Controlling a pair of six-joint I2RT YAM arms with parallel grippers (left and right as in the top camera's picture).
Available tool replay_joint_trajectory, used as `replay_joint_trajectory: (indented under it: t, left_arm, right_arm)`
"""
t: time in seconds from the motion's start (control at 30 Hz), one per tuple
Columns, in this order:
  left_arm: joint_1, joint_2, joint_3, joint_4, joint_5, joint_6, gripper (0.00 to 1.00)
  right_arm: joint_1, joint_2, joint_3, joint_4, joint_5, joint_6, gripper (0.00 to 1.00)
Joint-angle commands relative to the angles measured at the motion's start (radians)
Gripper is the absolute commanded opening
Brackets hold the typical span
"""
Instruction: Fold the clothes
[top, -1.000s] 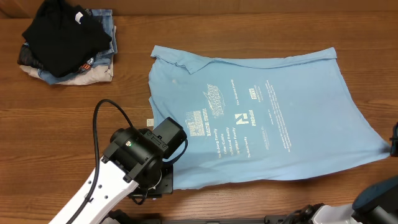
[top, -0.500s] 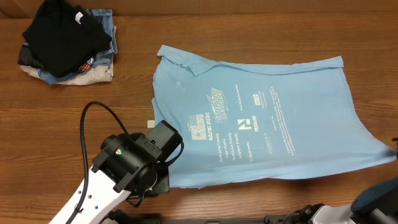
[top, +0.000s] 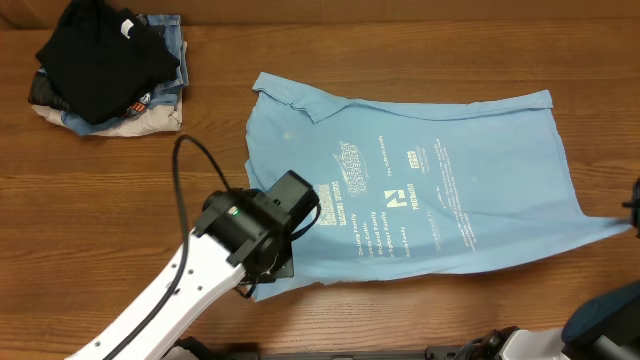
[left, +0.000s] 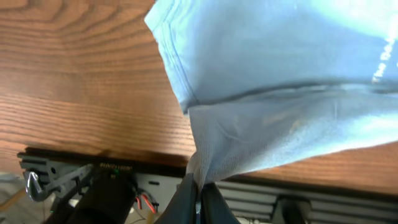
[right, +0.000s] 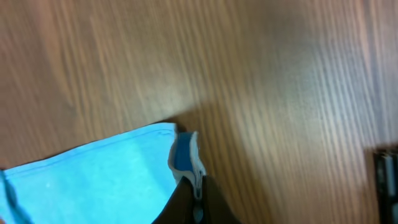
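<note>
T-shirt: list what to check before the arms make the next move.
1. The left fingers pinch the T-shirt at a near corner: ok.
2. The right fingers pinch the other near corner: ok.
3. Cloth taut between the two grips: cannot tell.
4. Far edge lying flat: not ok, it is folded over at its left end.
5. The pile lies apart from the T-shirt: ok.

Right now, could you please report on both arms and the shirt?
Left gripper: jaws shut on shirt corner. Right gripper: jaws shut on another corner. Shirt spread, print up, far edge folded over at its left end. Clothes pile well apart.
</note>
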Motion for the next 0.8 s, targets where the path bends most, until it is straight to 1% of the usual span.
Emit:
replay_joint_trajectory:
  t: [0.0, 0.17, 0.33, 0.5, 0.57, 0.77]
  left_arm:
    - [0.000, 0.031, -0.005, 0.021, -0.072, -0.013, 0.04]
    - [0.014, 0.038, -0.004, 0.043, -0.108, -0.013, 0.04]
    - [0.062, 0.039, -0.004, 0.081, -0.169, -0.009, 0.05]
    - [0.097, 0.040, -0.004, 0.172, -0.173, 0.083, 0.07]
    - [0.102, 0.040, -0.004, 0.198, -0.174, 0.090, 0.08]
    - [0.104, 0.040, -0.004, 0.294, -0.184, 0.120, 0.05]
  right_arm:
    - [0.014, -0.008, 0.019, 0.017, 0.008, -0.002, 0.04]
    - [0.015, 0.033, 0.019, 0.047, 0.008, -0.002, 0.05]
    - [0.015, 0.066, 0.019, 0.067, 0.004, -0.002, 0.05]
    - [0.015, 0.099, 0.019, 0.069, -0.004, -0.002, 0.05]
    - [0.015, 0.109, 0.019, 0.071, -0.008, -0.002, 0.04]
    - [0.016, 0.114, 0.019, 0.086, -0.008, 0.003, 0.04]
